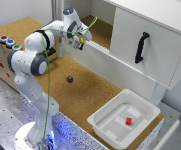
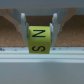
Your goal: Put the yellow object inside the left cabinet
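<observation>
While maroon piece [image 1: 69, 78] lies apart, end effector [image 2: 38, 29] grips yellow object [image 2: 39, 41].

The white arm [image 1: 37, 60] rises from its base at the exterior view's lower left, bends at the elbow and reaches up toward the view's right. Its hand [image 1: 80, 42] points forward and down. In the wrist view the fingers [image 2: 23, 25] clamp a yellow piece [image 2: 39, 41] between them.
</observation>
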You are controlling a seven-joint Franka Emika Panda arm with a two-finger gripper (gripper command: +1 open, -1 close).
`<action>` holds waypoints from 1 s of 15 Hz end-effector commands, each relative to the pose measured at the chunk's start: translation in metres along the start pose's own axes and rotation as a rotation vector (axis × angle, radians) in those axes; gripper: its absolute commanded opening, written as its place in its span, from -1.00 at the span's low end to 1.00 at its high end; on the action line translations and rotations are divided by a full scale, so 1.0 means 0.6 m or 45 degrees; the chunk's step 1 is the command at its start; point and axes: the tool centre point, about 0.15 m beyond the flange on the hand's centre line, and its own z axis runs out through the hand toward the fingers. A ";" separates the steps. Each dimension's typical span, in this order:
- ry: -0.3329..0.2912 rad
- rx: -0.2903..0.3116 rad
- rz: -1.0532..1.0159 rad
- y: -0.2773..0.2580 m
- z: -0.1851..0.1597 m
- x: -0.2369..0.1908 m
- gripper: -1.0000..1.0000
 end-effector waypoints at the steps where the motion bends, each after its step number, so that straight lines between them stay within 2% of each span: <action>1: -0.215 -0.152 0.071 -0.057 0.063 0.111 -1.00; 5: -0.157 -0.178 0.108 -0.053 0.092 0.137 -1.00; 10: -0.160 -0.232 0.119 -0.048 0.129 0.156 -1.00; 11: -0.152 -0.233 0.129 -0.046 0.126 0.156 1.00; 13: -0.076 -0.212 0.142 -0.043 0.099 0.151 1.00; 15: -0.037 -0.180 0.152 -0.034 0.072 0.138 1.00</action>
